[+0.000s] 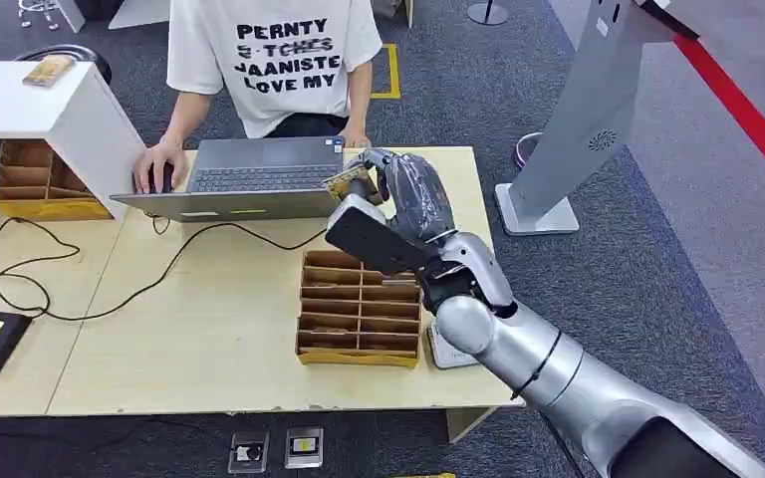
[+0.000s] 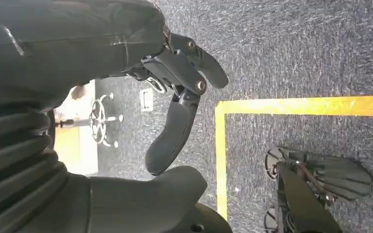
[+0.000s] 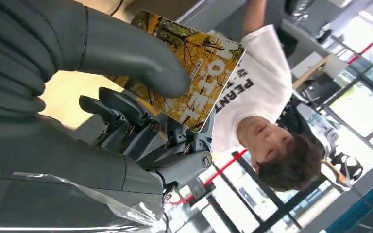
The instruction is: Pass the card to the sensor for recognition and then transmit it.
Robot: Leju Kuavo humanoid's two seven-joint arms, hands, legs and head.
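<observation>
The right arm comes in from the lower right of the head view and reaches forward over the pale wooden table. Beneath its forearm, near the table's front edge, sits a cardboard divided tray with rows of narrow slots; just beside the tray's right end, a pale flat device lies partly hidden under the arm.

The right hand is raised above the table beyond the tray, close to the front right corner of a grey laptop. It holds the card: in the right wrist view the thick thumb presses on the printed face while the darker fingers back it from behind, so the hand is closed on the card. The card is a yellow rectangle printed with autumn trees and pale lettering. Its long axis runs out of the hand, and the free short end points away from the palm toward the person; in the head view it shows only as a small tilted yellow edge aimed at the laptop.

A person in a white lettered T-shirt sits behind the laptop with a hand at its left side. To the right, on the carpet, stands a grey kiosk.

The left hand hangs above dark carpet with a yellow floor line; its fingers are loosely curled and hold nothing.
</observation>
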